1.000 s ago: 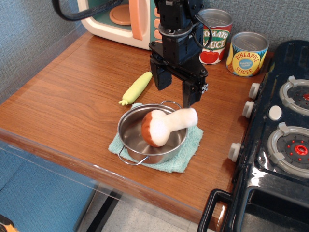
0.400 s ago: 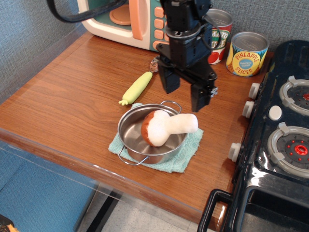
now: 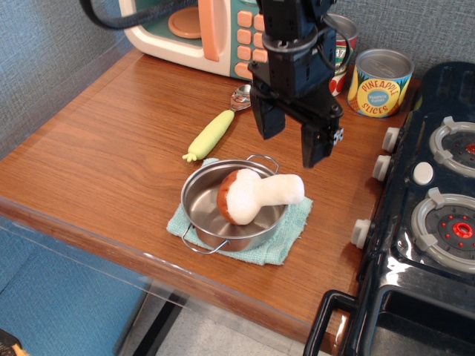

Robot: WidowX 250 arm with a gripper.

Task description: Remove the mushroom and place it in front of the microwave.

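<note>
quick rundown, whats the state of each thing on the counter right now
gripper: open, empty, above the pot
mushroom: lying in the pot, stem over the rim
pot: upright on the green cloth
microwave: door state unclear
yellow-green spoon handle: lying flat on the wood
pineapple can: upright
spoon: lying by the microwave

Wooden worktop (image 3: 104, 148), brown grain. Steel pot (image 3: 215, 215), two wire handles, near centre, set on a teal cloth (image 3: 286, 245). Yellow-green spoon handle (image 3: 210, 134) lying just left and far of the pot. Metal bowl of the same spoon beyond it. Pineapple slices can (image 3: 380, 82) far right; a second can (image 3: 341, 55) beside it, mostly hidden. Black toy stove (image 3: 423, 222) at right edge.
</note>
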